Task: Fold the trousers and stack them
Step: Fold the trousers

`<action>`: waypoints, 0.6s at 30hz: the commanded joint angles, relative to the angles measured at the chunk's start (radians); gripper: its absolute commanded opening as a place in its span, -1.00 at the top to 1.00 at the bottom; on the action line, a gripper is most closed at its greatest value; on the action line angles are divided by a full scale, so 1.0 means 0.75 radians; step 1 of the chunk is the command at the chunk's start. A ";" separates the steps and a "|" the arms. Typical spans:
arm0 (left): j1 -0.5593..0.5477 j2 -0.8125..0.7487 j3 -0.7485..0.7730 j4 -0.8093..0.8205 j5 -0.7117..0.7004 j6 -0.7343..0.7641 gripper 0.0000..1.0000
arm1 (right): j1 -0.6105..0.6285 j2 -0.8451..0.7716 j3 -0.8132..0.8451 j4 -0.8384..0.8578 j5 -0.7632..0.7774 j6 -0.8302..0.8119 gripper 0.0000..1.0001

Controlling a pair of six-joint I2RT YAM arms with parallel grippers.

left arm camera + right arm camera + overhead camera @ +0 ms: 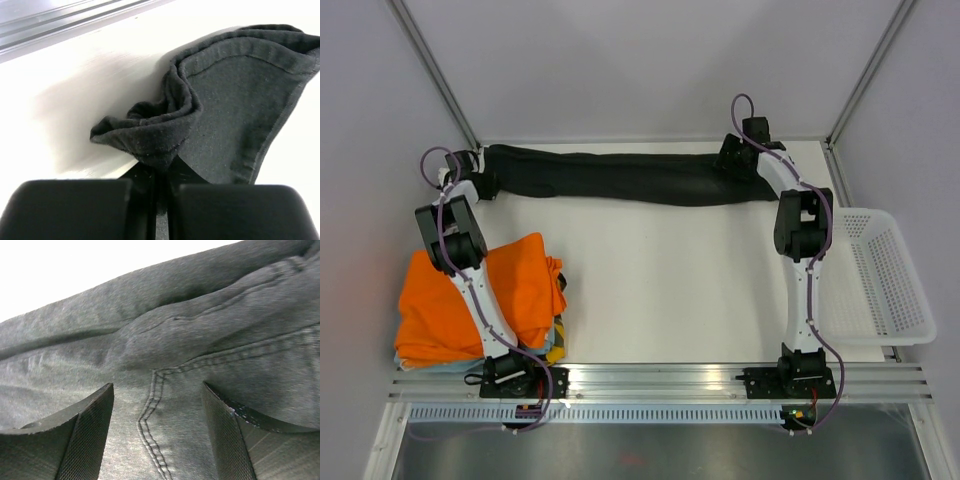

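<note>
The trousers look folded lengthwise already. Behind the left gripper (161, 176), toward the bases, lies an orange garment (525, 272); bare table (670, 285) spreads nearward of both grippers, room to fold into. That gripper pinches a leg hem of the trousers (620, 178), which stretch flat across to the right gripper (157, 407), jaws spread over the waist. The table's far edge runs just beyond.

L gripper (161, 189) pinched near-shut; R gripper (156, 405) jaws wide; both reaching far fwd.
</note>
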 commanded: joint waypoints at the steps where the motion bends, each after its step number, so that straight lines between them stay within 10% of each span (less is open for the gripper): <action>1: -0.005 0.064 0.019 0.054 -0.037 0.020 0.95 | 0.025 -0.078 -0.037 0.059 -0.108 -0.047 -0.52; 18: -0.013 -0.410 -0.120 0.303 -0.105 0.795 0.95 | 0.313 -0.155 -0.122 0.240 -0.233 -0.114 -0.52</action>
